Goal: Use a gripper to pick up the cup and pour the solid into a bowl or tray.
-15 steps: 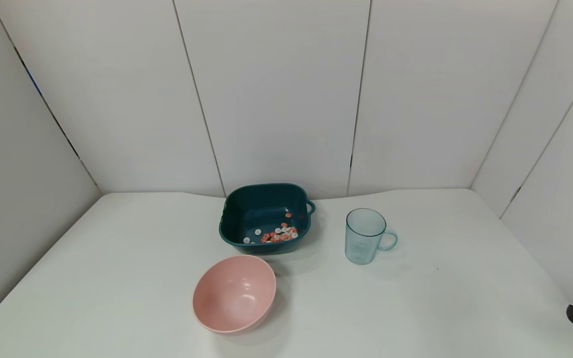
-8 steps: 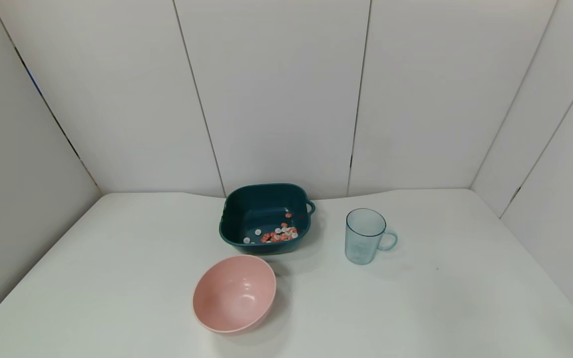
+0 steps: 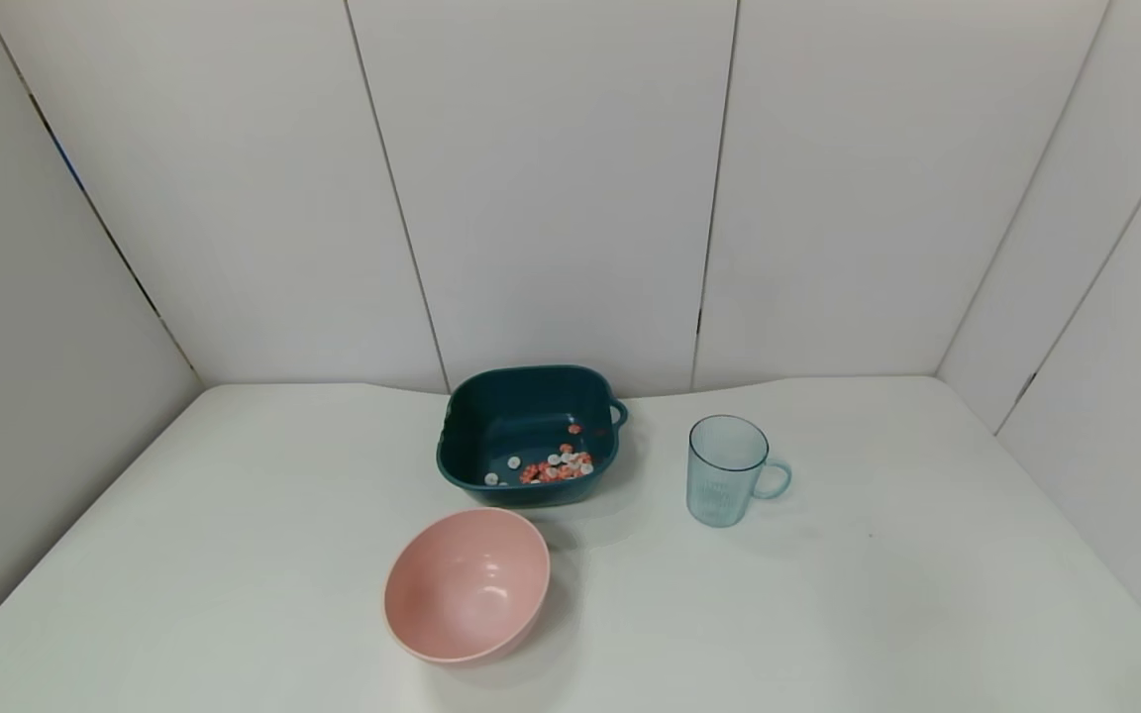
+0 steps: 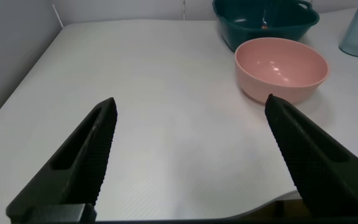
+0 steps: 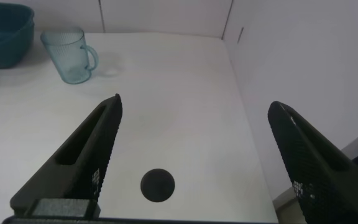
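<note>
Head view: cup (image 3: 726, 473) upright, handle rightward

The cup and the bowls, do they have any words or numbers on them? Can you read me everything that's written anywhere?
No readable text anywhere.
The cup: only ribs, no words.
The teal basin: plain, holding the little round pieces, which show no marks.
The pink bowl: plain.
The table: one small dark round spot in the right wrist view, not a letter.
The right tool: pale specks on its fingers, too small to read.
</note>
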`<state>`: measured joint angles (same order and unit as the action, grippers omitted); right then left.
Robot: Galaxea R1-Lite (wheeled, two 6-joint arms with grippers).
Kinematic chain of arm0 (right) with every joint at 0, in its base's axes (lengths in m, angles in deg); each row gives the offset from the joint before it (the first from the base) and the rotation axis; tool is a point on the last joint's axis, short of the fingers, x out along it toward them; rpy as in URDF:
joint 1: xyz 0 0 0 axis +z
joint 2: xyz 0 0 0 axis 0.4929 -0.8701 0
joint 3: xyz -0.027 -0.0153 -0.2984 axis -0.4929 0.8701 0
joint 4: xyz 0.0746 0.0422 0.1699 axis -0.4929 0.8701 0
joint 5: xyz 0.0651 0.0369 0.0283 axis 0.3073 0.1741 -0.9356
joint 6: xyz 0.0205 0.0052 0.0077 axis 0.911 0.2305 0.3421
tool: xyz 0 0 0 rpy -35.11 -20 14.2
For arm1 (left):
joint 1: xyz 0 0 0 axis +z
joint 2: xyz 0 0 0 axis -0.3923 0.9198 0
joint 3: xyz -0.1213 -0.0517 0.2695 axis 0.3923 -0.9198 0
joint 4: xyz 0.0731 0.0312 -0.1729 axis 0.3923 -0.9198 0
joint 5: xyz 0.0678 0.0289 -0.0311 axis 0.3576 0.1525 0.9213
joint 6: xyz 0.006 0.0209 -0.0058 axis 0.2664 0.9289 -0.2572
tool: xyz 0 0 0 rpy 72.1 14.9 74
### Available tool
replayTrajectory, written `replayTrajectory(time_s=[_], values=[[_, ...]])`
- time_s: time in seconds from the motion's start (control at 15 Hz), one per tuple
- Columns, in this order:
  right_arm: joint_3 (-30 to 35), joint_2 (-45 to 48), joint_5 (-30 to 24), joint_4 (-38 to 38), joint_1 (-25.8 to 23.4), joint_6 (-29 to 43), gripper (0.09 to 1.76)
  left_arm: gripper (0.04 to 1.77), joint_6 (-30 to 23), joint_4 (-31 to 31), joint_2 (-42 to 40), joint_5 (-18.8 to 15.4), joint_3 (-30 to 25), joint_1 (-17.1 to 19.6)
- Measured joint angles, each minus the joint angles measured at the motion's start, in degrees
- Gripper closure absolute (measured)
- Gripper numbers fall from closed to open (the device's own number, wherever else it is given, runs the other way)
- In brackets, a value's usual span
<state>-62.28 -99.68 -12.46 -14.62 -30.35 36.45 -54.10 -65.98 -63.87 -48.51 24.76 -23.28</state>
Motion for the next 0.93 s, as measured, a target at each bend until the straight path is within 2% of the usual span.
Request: replayTrajectory(time_s=[0.33, 0.53, 0.73, 0.93], values=[[2.8, 8.0, -0.1, -0.4, 0.5, -0.1, 0.15, 0.09, 0.0, 0.0, 0.0, 0.0, 0.0, 0.0], [7.5, 12.6, 0.3, -0.9, 0.4, -0.1, 0.15, 0.09, 0.0, 0.0, 0.0, 0.0, 0.0, 0.0], [13.6, 14.9, 0.7, -5.6, 0.4, 0.2, 0.15, 0.09, 0.0, 0.0, 0.0, 0.0, 0.0, 0.0], [17.4, 15.5, -2.1, -7.7, 0.4, 1.2, 0.15, 0.09, 0.0, 0.0, 0.0, 0.0, 0.0, 0.0]])
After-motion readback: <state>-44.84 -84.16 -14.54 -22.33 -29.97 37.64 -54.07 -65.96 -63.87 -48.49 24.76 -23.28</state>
